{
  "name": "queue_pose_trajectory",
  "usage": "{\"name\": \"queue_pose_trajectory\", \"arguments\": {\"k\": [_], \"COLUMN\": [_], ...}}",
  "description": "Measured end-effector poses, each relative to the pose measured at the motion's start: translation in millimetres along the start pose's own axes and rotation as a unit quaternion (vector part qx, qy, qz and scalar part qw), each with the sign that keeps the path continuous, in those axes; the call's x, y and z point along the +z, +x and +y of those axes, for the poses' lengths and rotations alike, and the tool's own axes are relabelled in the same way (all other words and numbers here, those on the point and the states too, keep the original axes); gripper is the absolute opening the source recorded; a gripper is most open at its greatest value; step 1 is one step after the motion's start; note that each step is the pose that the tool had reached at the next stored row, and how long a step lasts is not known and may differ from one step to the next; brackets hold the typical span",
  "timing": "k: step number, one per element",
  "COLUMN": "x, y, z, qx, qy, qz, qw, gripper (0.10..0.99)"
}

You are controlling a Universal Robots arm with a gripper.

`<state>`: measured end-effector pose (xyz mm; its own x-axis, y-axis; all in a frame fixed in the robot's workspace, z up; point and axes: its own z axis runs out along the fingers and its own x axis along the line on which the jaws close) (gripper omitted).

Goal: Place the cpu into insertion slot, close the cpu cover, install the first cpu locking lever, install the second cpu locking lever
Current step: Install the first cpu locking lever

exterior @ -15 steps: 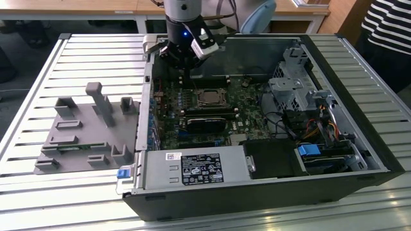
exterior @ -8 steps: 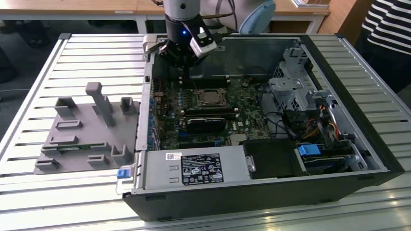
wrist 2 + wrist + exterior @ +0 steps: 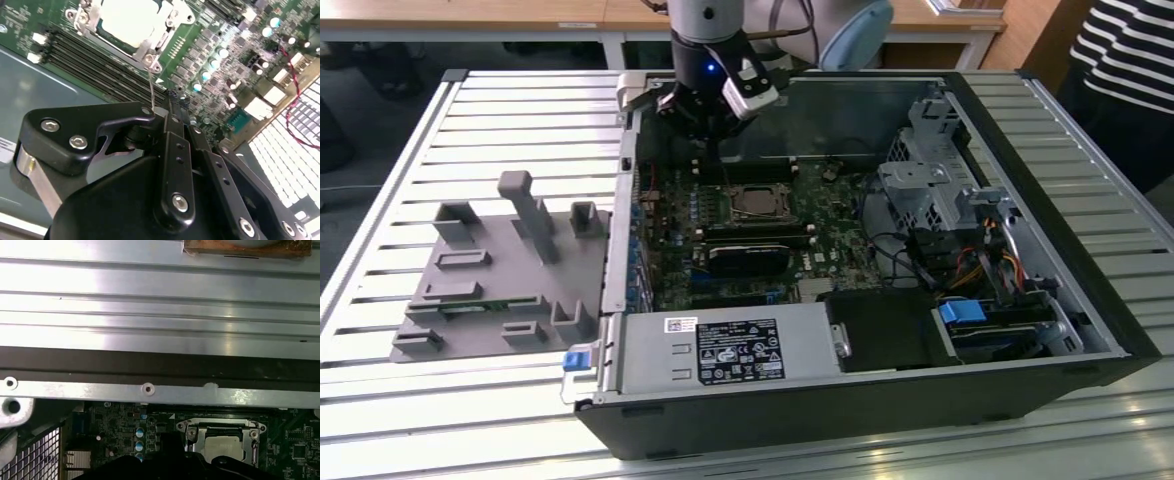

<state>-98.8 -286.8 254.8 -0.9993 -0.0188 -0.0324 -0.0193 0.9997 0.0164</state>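
The cpu (image 3: 127, 20) lies silvery in the insertion slot (image 3: 732, 213) on the green motherboard, seen also in the first wrist view as the cpu (image 3: 226, 448). The cpu cover (image 3: 150, 47) lies down flat around it, its frame (image 3: 220, 426) framing the chip. A thin wire locking lever (image 3: 151, 87) rises from the socket's corner up to my gripper (image 3: 162, 107). The gripper is shut, and the lever's end meets its tips; whether it is pinched I cannot tell. In the exterior view my gripper (image 3: 700, 160) hangs just behind the socket, toward the case's back wall.
The open computer case (image 3: 1014, 400) lies on a slatted metal table (image 3: 400, 400). Black memory sticks (image 3: 750, 240) sit in front of the socket, a power supply (image 3: 720, 350) nearer still. A grey fixture block (image 3: 494, 270) stands at the exterior view's left. A person in stripes (image 3: 1127, 60) stands at the right.
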Motion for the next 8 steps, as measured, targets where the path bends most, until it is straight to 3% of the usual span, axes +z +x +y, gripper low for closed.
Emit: {"name": "queue_pose_trajectory", "arguments": {"k": [8], "x": [0.7], "y": [-12.1], "z": [-0.2], "qx": [0.000], "qy": [0.0001], "qz": [0.0001], "qw": [1.0000], "gripper": [0.106]}}
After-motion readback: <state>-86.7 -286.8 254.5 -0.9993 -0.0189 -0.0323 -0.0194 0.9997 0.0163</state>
